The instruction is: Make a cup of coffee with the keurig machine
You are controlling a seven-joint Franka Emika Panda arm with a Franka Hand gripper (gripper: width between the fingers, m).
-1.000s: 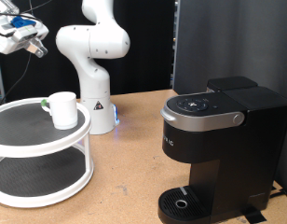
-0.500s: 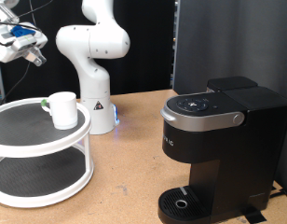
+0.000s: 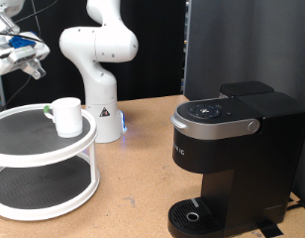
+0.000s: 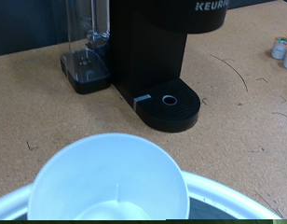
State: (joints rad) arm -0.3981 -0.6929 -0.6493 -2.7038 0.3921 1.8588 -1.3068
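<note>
Although the gripper (image 3: pixel 19 52) hangs high at the upper left of the exterior frame, well above the cup (image 3: pixel 66 115), nothing is between its fingers, and at this size it cannot be told whether they stand wide or narrow. The wrist view shows no fingers at all.

The cup, a small plain white mug with its handle turned toward the left of the frame, stands upright on the top tier of a round white 2-tier stand (image 3: pixel 44 149) at the middle left. In the wrist view its open mouth (image 4: pixel 108 180) fills the lower centre and looks empty.

The keurig machine (image 3: pixel 232 149), boxy and black with a grey-silver lid handle, sits at the lower right, well apart from the cup; its round drip tray (image 4: pixel 168 101) is bare and the lid appears closed.

The likely risks: the mug sits near the stand's rim, so an off-centre descent could nudge it over the edge, and its smooth glazed wall could slip in a shallow pinch. A few small pods (image 4: pixel 282 49) lie at the wrist view's upper right.
</note>
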